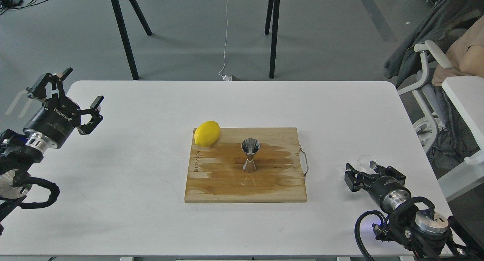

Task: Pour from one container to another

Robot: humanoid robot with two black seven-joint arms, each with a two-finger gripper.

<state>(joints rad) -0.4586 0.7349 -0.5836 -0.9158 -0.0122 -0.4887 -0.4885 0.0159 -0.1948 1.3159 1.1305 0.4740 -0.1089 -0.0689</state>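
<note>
Two black robot arms reached over a white table (132, 200) from its near corners. At the centre lay a wooden cutting board (227, 185), darkened across the middle as if damp, with a lemon (207, 133) on its far left corner and a steel jigger (250, 154) standing upright in the middle. The left gripper (77, 92) was raised above the table's left edge, fingers spread wide and holding nothing. The right gripper (368, 172) sat low near the right edge, just beside a small clear glass cup (367, 162); whether its fingers were around the cup or merely next to it could not be told, as the glass was nearly invisible against the table. The cup looked light, rigid, smooth and breakable, so a gentle grip around its side wall below the rim seemed wisest. The jigger, well apart from the cup, looked top-heavy on its narrow base and easy to knock over.
</note>
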